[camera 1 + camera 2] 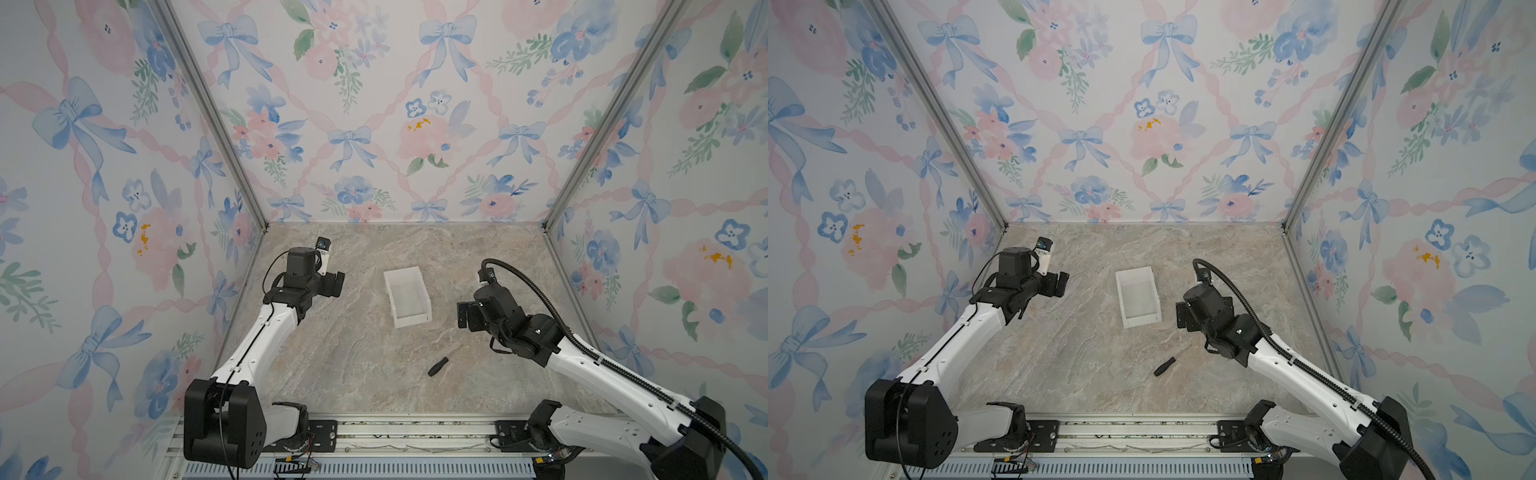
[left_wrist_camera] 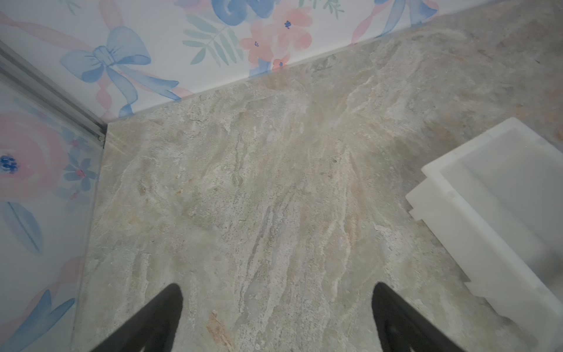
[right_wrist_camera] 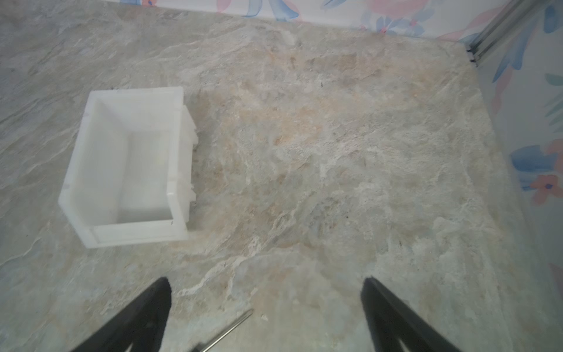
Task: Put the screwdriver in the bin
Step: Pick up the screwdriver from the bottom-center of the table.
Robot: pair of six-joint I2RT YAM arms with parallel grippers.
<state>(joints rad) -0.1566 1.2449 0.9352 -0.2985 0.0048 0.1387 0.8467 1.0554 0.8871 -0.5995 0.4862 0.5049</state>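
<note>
Clearly at the reach step, the right gripper, jaws apart, next needs lowering onto the screwdriver at the bin's five o'clock.

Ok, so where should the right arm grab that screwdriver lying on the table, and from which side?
Take the screwdriver by its black handle, from straight above, right gripper fingers open across its width. It lies flat and diagonal on the table; the handle is thicker, while the thin shaft barely rises off the surface.
</note>
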